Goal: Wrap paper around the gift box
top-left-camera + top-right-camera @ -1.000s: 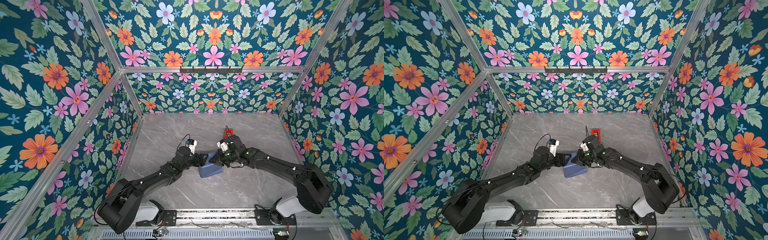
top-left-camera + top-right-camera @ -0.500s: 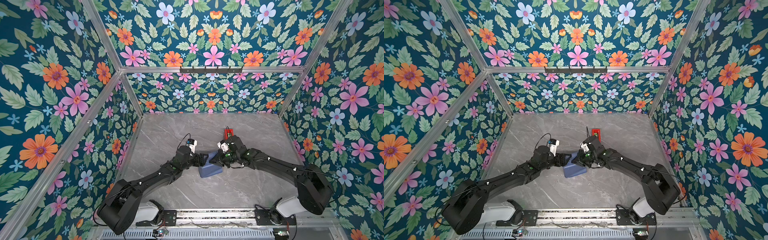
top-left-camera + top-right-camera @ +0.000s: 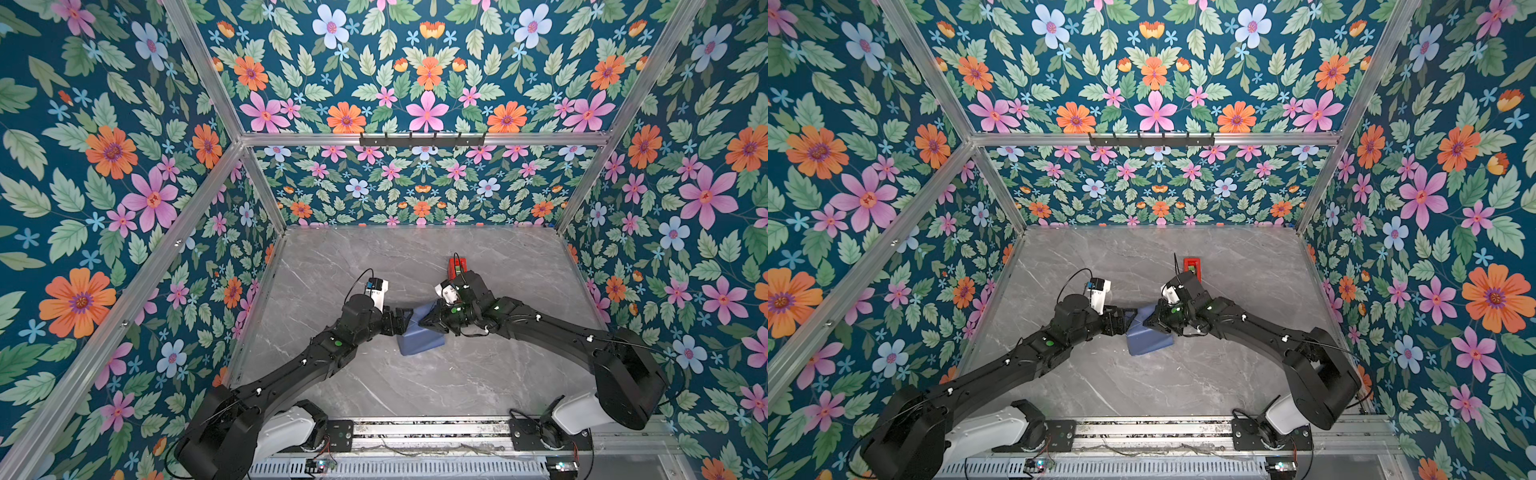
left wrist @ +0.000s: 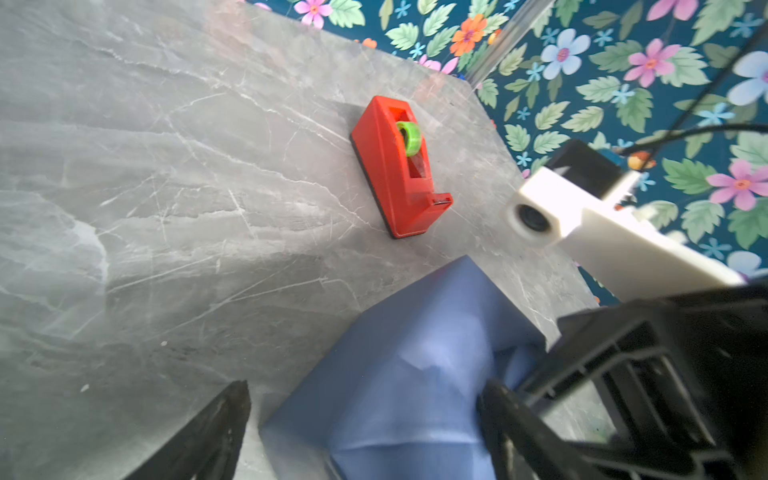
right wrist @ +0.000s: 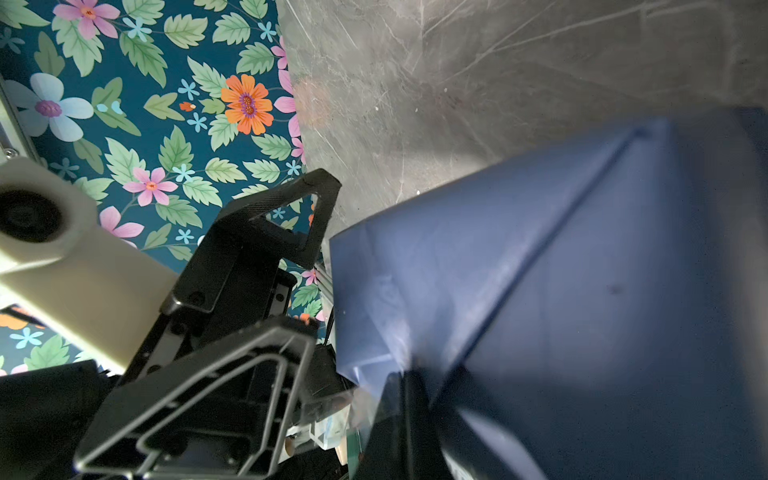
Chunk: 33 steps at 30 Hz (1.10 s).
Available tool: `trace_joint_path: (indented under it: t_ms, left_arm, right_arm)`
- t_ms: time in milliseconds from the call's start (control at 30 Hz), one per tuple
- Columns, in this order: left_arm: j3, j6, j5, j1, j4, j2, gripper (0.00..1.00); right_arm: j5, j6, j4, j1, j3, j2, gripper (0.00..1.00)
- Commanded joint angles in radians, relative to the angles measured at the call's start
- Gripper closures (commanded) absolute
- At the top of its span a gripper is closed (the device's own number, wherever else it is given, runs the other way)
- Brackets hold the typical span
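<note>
The paper, slate blue, is folded into a parcel mid-table; the gift box is hidden inside it. My left gripper is open at the parcel's left end. In the left wrist view its jaws stand wide on either side of the folded paper without touching it. My right gripper is shut, its tip pressed against the paper near a folded end flap. Whether it pinches the paper is not visible.
A red tape dispenser with a green roll stands just behind the right wrist. Flowered walls enclose the grey marble table on three sides. The two grippers are close together over the parcel.
My left gripper's jaws have spread wider at the parcel's end. The left arm has moved back and up a little; the right arm and the parcel have stayed almost still.
</note>
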Motion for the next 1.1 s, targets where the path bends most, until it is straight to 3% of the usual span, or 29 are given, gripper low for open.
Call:
trace_joint_path:
  t_ms: [0,200,533,800,1067]
  left_arm:
    - [0.008,0.067,0.059,-0.004,0.063,0.0,0.07]
    - [0.071,0.124,0.083,-0.01,0.013,0.093,0.01]
    - [0.112,0.114,0.043,-0.01,0.008,0.174,0.01]
    - [0.059,0.061,-0.083,-0.007,0.032,0.044,0.02]
    - [0.005,0.104,0.035,-0.026,0.064,-0.029,0.01]
  right_arm:
    - [0.052,-0.007,-0.098,-0.001,-0.001,0.012,1.0]
    - [0.049,-0.008,-0.097,-0.001,0.002,0.015,1.0]
    - [0.046,-0.01,-0.095,-0.001,0.001,0.015,1.0]
    - [0.043,-0.01,-0.092,0.0,0.002,0.021,1.0]
    - [0.043,-0.011,-0.094,-0.001,0.001,0.016,1.0]
